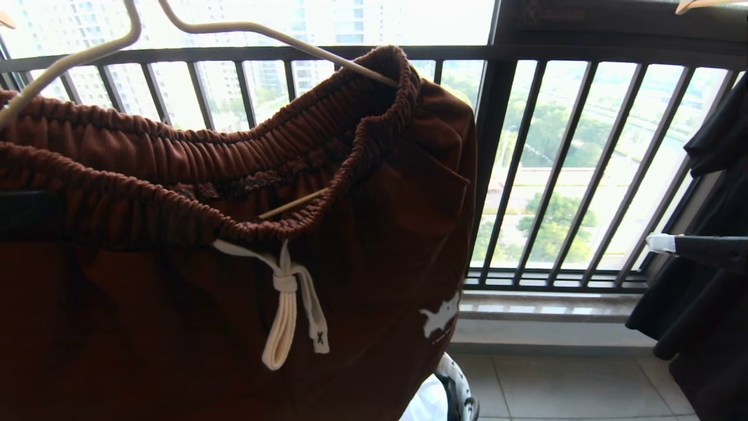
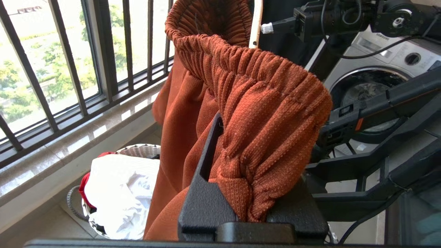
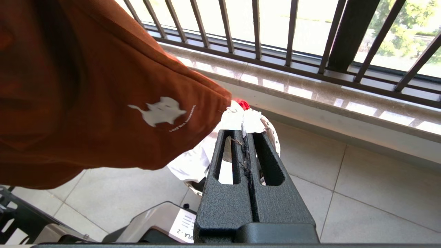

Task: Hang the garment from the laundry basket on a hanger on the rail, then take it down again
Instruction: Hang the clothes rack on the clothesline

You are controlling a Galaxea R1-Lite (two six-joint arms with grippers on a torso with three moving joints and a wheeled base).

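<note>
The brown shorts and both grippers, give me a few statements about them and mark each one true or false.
1. The left gripper is clamped on the shorts' ribbed waistband. True.
2. The cream hanger runs inside the waistband. True.
3. The right gripper holds the shorts' leg. False: it is shut on nothing, beside the leg.
4. The shorts lie in the laundry basket. False: they hang above it.
5. The drawstring is black. False: white.
</note>
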